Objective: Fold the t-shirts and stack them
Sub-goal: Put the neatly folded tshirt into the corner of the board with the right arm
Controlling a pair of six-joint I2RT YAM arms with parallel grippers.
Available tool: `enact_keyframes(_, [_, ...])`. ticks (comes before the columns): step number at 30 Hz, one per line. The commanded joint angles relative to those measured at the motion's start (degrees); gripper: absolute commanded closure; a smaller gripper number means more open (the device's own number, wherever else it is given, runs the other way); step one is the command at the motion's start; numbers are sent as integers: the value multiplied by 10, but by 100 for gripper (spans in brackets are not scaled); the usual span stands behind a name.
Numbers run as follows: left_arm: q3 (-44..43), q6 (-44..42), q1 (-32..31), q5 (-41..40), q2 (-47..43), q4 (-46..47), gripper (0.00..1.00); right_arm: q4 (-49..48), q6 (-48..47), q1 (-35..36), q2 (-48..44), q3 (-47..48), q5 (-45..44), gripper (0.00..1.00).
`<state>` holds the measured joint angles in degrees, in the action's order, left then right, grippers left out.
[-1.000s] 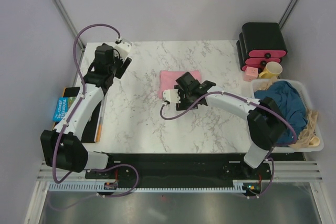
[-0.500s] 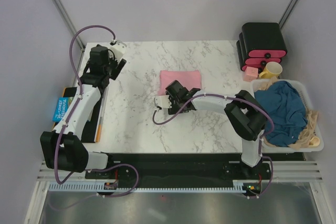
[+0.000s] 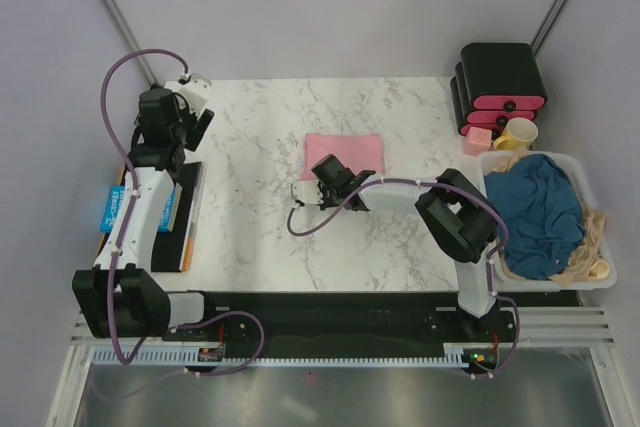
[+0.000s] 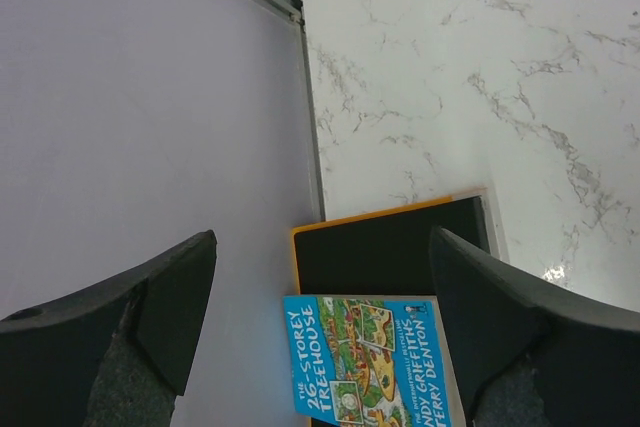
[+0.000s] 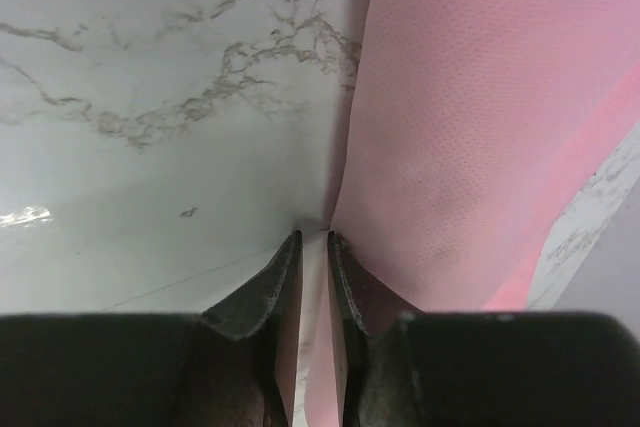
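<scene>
Rightward, white bin (image 3: 555,156) holds teal t-shirt (image 3: 540,212); right claw (image 5: 314,237) pinches pink t-shirt (image 5: 450,127); left claw (image 4: 320,237) spread.

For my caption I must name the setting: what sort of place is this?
Probably a robotics lab cell, not a home: two white-and-black robot arms mounted at a marble-pattern tabletop, enclosed by plain lilac panels on metal framing.

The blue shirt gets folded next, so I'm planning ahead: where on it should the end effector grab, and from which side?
Pinch a raised fold at the top of the crumpled dark teal-blue cotton t-shirt, coming straight down from above. It lies heaped inside the white plastic bin, whose walls likely block a sideways approach; no flat edge shows.
</scene>
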<state>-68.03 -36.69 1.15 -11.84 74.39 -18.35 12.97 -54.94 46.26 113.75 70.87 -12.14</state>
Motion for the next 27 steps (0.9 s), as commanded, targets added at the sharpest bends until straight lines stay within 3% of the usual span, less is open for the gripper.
enact_keyframes(1, [10,-20,18,18,-28,10,6,2,-28,-7,37,22,-1,76])
enact_keyframes(15, [48,6,20,33,-68,2,6,-41,-162,-16,196,232,44,87])
enact_keyframes(23, [53,-5,20,34,-68,2,5,-74,-256,1,241,260,59,91])
enact_keyframes(25, [53,-6,21,35,-67,8,6,-76,-242,3,245,270,42,91])
enact_keyframes(27, [55,-8,21,37,-65,11,5,-73,-212,4,241,276,31,84])
